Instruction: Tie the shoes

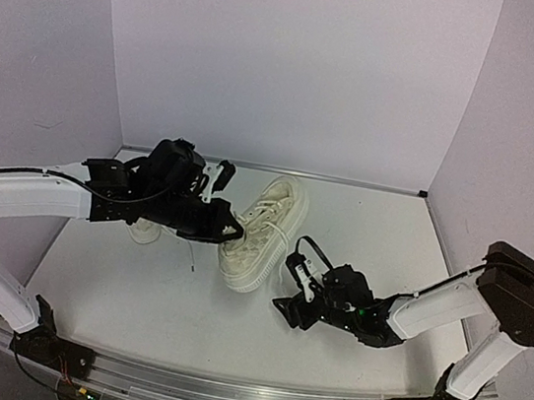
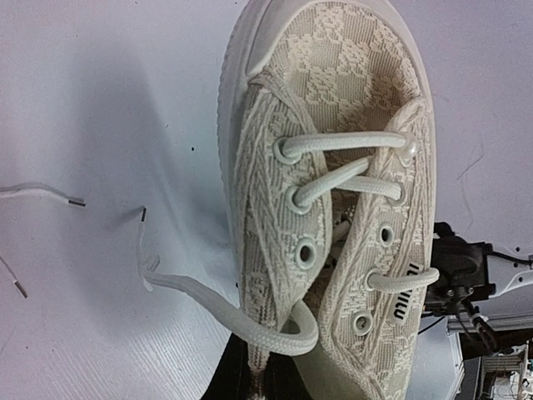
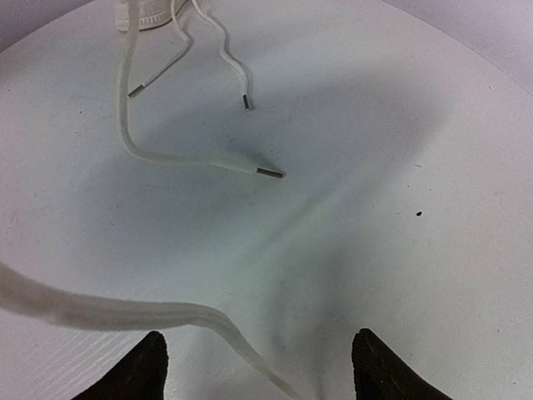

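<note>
White tabletop. Shoe is met by left gripper, grip state not discernible; right gripper is held apart astride a loose lace, likely for pickup.

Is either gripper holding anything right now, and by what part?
Right gripper is open, holding nothing. Left gripper meets the fabric edge of the shoe; a grip cannot be told.

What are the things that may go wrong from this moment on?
1. The lace lies off-centre between the fingers of the open right gripper; closing may miss it.
2. Some eyelets of the shoe are empty, so a hard pull may draw its lace out.
3. Loose lace ends nearby may get caught.
</note>
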Controlling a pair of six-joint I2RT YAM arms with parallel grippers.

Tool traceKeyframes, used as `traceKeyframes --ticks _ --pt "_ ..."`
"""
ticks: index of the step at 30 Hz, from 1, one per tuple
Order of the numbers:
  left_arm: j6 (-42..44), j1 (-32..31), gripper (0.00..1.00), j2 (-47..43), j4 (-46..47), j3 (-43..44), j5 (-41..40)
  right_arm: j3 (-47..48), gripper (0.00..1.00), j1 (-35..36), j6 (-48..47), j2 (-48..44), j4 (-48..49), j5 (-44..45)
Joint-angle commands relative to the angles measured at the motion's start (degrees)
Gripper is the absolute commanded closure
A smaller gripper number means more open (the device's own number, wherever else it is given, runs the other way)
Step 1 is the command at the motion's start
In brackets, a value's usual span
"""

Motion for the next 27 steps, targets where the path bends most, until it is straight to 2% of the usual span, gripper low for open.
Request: traceKeyframes --ticks 1,7,10,15,21,27 --pt "-1.3 0.0 1.00 -4.2 5.9 4.5 1.8 1.9 0.38 1.3 -3.8 4.4 8.0 3.0" --pt "-1.7 0.0 1.00 -5.0 5.8 4.1 1.4 1.6 0.75 1.9 -3.2 5.5 10.6 7.5" --pt "-1.9 0.0 1.00 -5.6 5.6 3.5 0.5 0.1 0.99 2.0 -2.0 2.3 11.0 7.5" --pt "-2.2 0.0 1.00 -6.5 5.0 2.1 -2.5 -5.0 1.00 2.0 3.2 -9.0 9.2 6.9" --pt "-1.7 0.0 1.00 -1.7 0.9 1.2 -6.1 -7.7 1.00 2.1 12.3 -27.2 -7.0 8.0" --pt "-4.0 -2.1 1.00 7.3 8.3 -1.7 -5.5 -9.9 1.00 2.1 20.3 -41.7 -20.6 10.2"
